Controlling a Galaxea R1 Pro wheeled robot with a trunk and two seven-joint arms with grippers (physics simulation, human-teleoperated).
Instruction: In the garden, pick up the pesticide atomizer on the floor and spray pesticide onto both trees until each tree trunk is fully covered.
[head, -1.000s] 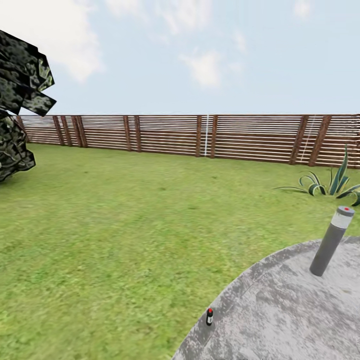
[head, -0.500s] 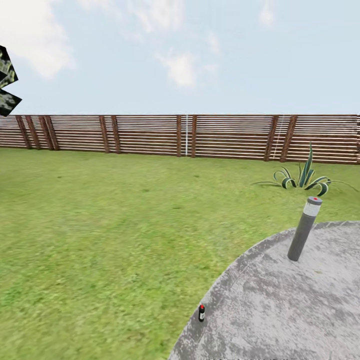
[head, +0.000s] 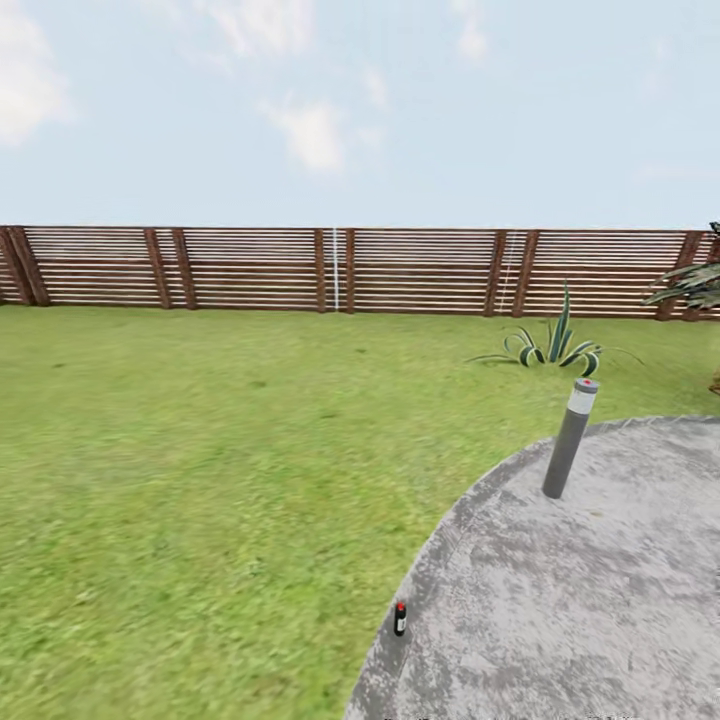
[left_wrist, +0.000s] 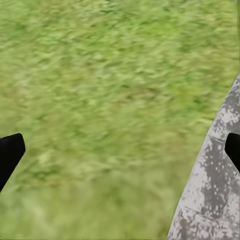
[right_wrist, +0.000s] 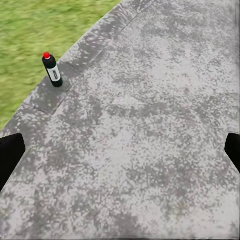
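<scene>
Pesticide atomizer (head: 400, 619) stands upright on the grey paving (head: 560, 600), right at the paving's curved left edge where it meets the lawn (head: 200, 450). Small dark bottle, red cap, white label visible in the right wrist view (right_wrist: 52, 69). Nothing touching it, bare paving around it, grass just beside.

Right gripper (right_wrist: 120, 150): two dark fingertips (right_wrist: 10, 155) at opposite sides of the right wrist frame, spread wide, nothing between them, over mottled paving (right_wrist: 150, 125); atomizer well apart from it, near the paving rim. Left gripper (left_wrist: 120, 150): fingertips (left_wrist: 9, 155) likewise far apart, nothing held, over grass (left_wrist: 100, 100) with the paving edge (left_wrist: 210, 190) under one side.

Farther back on the paving, a grey bollard post (head: 568, 438) with pale band and red top, slightly tilted, near the paving's far edge, well apart from the atomizer. Beyond it on the lawn, a striped agave-like plant (head: 545, 345). Palm fronds (head: 690, 285) poke in at the far right edge. Brown horizontal-slat fence (head: 300, 268) runs along the far edge of the lawn, sky with clouds above. Nothing stands between the near paving and the atomizer.
</scene>
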